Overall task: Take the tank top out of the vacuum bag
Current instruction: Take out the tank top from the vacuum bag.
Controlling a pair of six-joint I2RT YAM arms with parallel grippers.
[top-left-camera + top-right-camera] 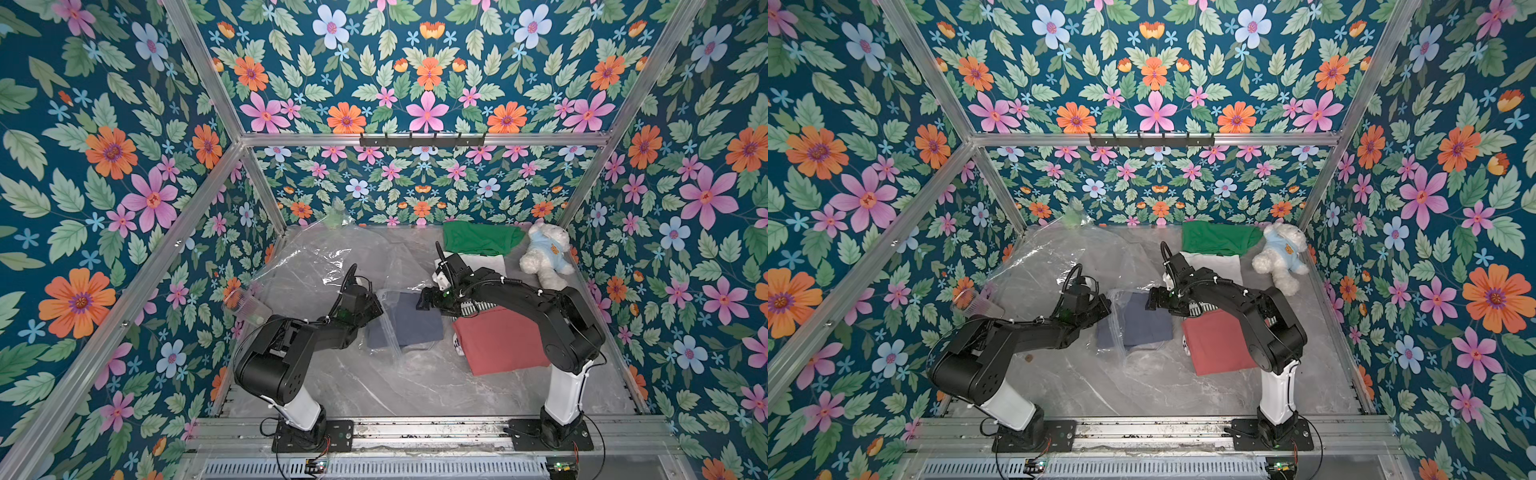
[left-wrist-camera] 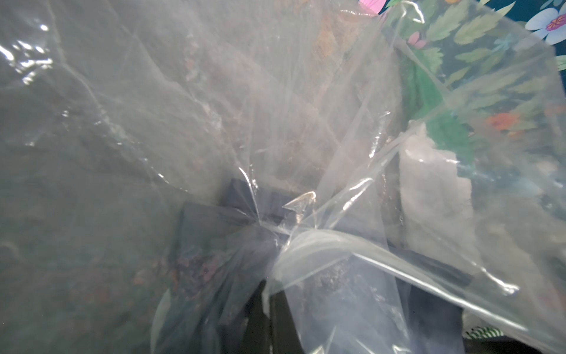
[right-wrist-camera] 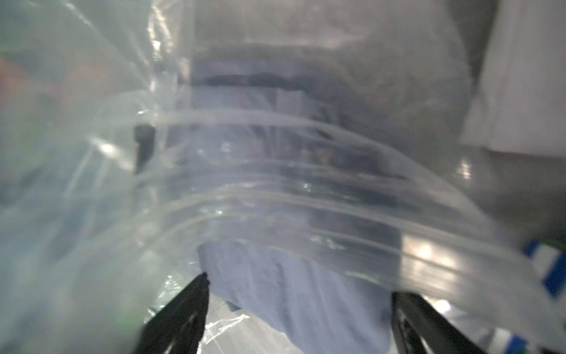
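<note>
The tank top [image 1: 417,320] [image 1: 1144,322] is a folded blue-grey garment at the middle of the table, partly under the clear plastic of the vacuum bag [image 1: 316,257] [image 1: 1050,257]. The bag spreads crinkled toward the back left. My left gripper [image 1: 376,309] [image 2: 266,294] is shut on a bunched fold of the bag [image 2: 183,107] at the tank top's left edge. My right gripper [image 1: 424,301] [image 3: 298,286] stands open at the tank top's right side. Its fingers are wide apart, with the blue cloth [image 3: 291,291] between them and the bag's ribbed seal strip [image 3: 306,199] just beyond.
A folded salmon-red garment [image 1: 498,345] lies under my right arm. A white folded cloth [image 1: 486,264], a green garment [image 1: 478,239] and a white teddy bear [image 1: 544,257] sit at the back right. A clear plastic cup [image 1: 245,307] lies by the left wall.
</note>
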